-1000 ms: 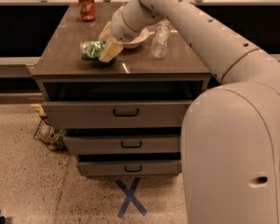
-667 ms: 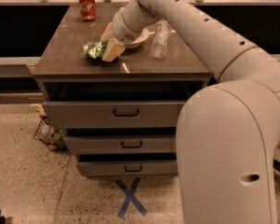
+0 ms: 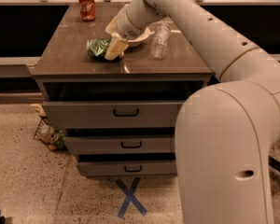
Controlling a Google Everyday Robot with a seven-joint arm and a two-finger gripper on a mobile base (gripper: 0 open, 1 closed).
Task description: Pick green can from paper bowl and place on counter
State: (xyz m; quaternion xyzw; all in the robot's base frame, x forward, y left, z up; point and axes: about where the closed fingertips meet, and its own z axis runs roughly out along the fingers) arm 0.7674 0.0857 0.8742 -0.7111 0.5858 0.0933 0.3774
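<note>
The green can (image 3: 97, 48) lies on its side at the counter (image 3: 74, 62) surface, left of the paper bowl (image 3: 142, 35). The white bowl is partly hidden behind my wrist. My gripper (image 3: 110, 51) reaches down from the right and is opening at the can's right end. One tan finger (image 3: 115, 47) shows in front of the can; the other is visible behind it. I cannot tell whether the can's weight rests on the counter.
A red cola can (image 3: 87, 4) stands at the counter's back left. A clear plastic bottle (image 3: 160, 41) lies right of the bowl. My arm's big white body (image 3: 224, 148) fills the right foreground. A wire basket (image 3: 49, 134) sits on the floor left of the drawers.
The gripper and the green can have shifted together very slightly to the right, staying low over the counter. The arm's body has shifted a little in the foreground.
</note>
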